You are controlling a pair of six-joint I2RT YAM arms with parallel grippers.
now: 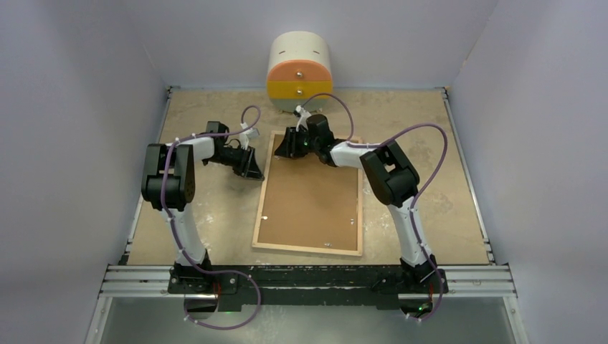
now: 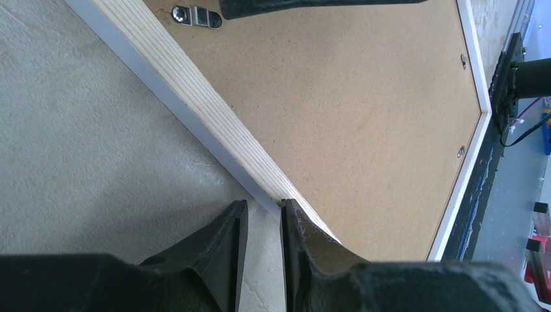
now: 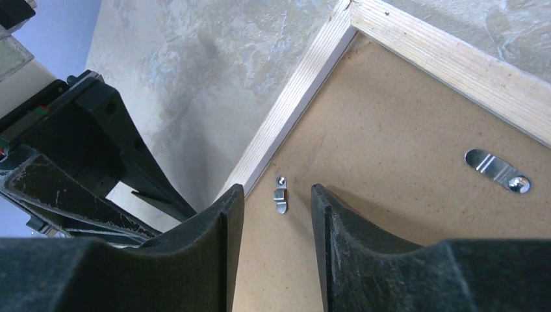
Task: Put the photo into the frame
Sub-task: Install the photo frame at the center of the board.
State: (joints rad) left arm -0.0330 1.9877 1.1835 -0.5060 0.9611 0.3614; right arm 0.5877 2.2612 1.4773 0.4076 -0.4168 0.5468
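The frame [image 1: 264,204] lies face down on the table, its light wood rim [image 2: 214,117] round a brown backing board [image 1: 312,201]. The photo is out of view. My left gripper [image 1: 252,169] is at the frame's left edge near its middle. Its jaws stand open by a narrow gap [image 2: 264,207]: one fingertip is on the table, the other [image 2: 294,218] over the rim, and nothing is held. My right gripper [image 1: 290,147] hovers open over the board's far left corner. Its fingers straddle a small metal clip [image 3: 280,194] without touching it.
A round white, orange and yellow drawer unit [image 1: 299,72] stands at the back behind the frame. A metal hanger plate [image 3: 498,170] and more small clips [image 2: 462,60] sit on the board. Grey walls close in the table on three sides.
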